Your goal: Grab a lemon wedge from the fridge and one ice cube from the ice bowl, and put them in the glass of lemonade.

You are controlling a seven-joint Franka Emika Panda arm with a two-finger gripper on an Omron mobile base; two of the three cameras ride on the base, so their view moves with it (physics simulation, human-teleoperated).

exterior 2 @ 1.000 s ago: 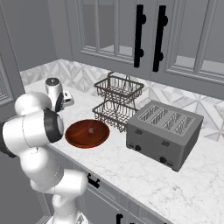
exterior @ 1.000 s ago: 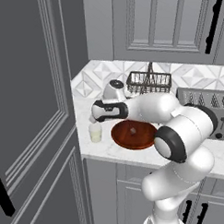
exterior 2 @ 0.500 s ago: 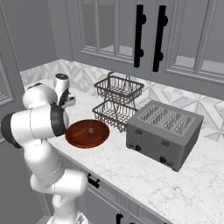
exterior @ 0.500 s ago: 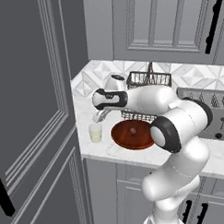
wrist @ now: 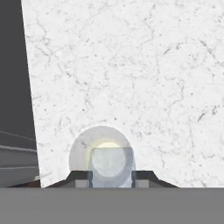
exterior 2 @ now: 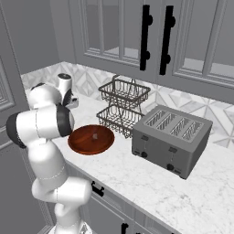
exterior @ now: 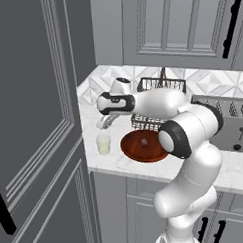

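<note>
From the left base camera, the white arm reaches left across the marble counter (exterior: 115, 161), its gripper (exterior: 104, 123) poised directly above the glass of lemonade (exterior: 103, 143), which stands near the counter's front left corner beside the tall dark fridge (exterior: 38, 127). Just right of the glass sits the ice bowl (exterior: 143, 145), reddish-brown and shallow, with a small pale speck at its centre that may be ice; behind it is a dark wire basket (exterior: 159, 87), and a grey toaster (exterior: 229, 129) stands at far right. From the right base camera, the arm's upper links hide the hand and the glass; the ice bowl (exterior 2: 91, 139) lies near the counter's front edge, the two-tier wire basket (exterior 2: 124, 107) behind it and the four-slot toaster (exterior 2: 171, 139) to its right, under cabinets with black handles. The hand camera looks straight down on the glass of lemonade (wrist: 100, 151), its round rim and yellowish liquid just beyond the fingertips (wrist: 78, 177), which are closed on an ice cube (wrist: 111, 166), translucent and squarish, held over the glass mouth. No lemon wedge can be made out, and no brand, label or writing is legible anywhere.
</note>
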